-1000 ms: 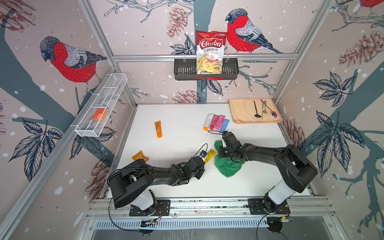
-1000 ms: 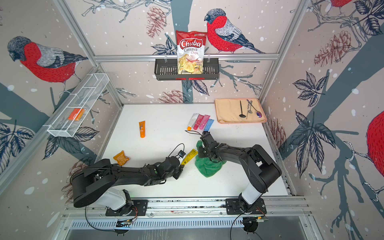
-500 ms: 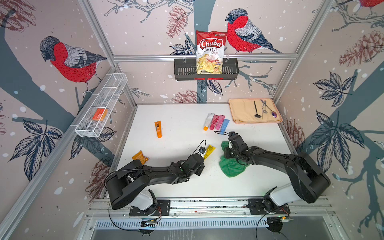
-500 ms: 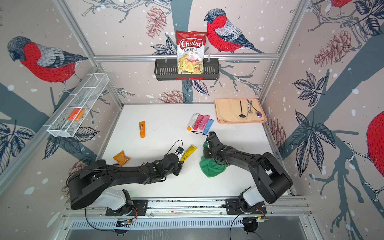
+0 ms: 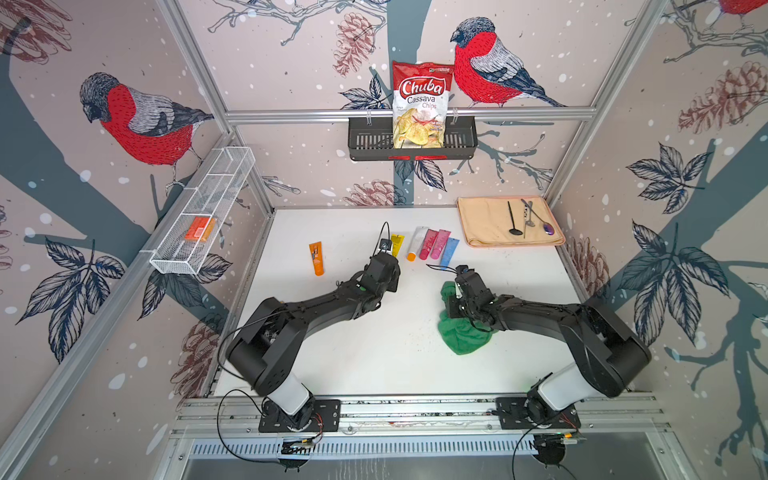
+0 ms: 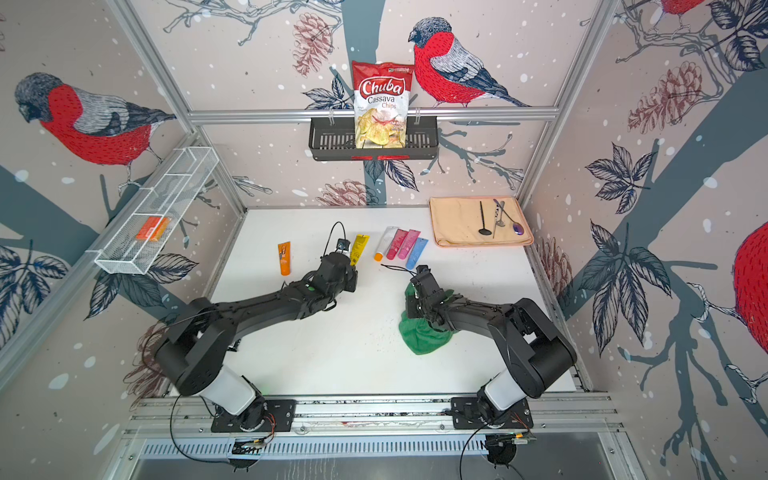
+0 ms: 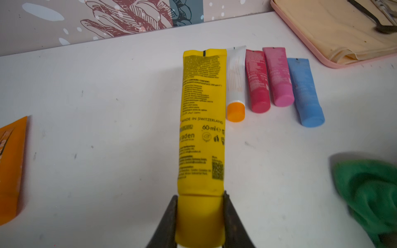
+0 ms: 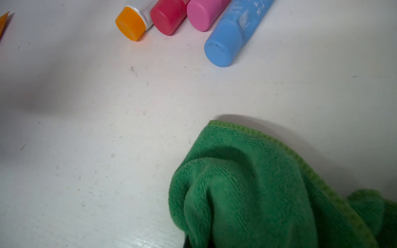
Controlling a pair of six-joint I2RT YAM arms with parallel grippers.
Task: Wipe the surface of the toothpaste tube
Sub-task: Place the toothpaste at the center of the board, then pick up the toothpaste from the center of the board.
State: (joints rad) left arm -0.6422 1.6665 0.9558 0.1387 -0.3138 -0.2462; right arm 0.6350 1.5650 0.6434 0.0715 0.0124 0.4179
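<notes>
The yellow toothpaste tube points toward the back wall, and my left gripper is shut on its cap end. In both top views the tube juts out past the left wrist, its tail beside a white tube with an orange cap. Whether it rests on the table I cannot tell. My right gripper is shut on a green cloth that hides its fingers. The cloth droops onto the table, well right of the yellow tube and apart from it.
Red, pink and blue tubes lie in a row with the white one. An orange tube lies to the left. A beige mat with utensils sits at the back right. A wire shelf hangs on the left wall.
My left arm has carried the yellow tube from the middle front toward the back, up beside the row of tubes. The right gripper with the cloth has barely moved.
</notes>
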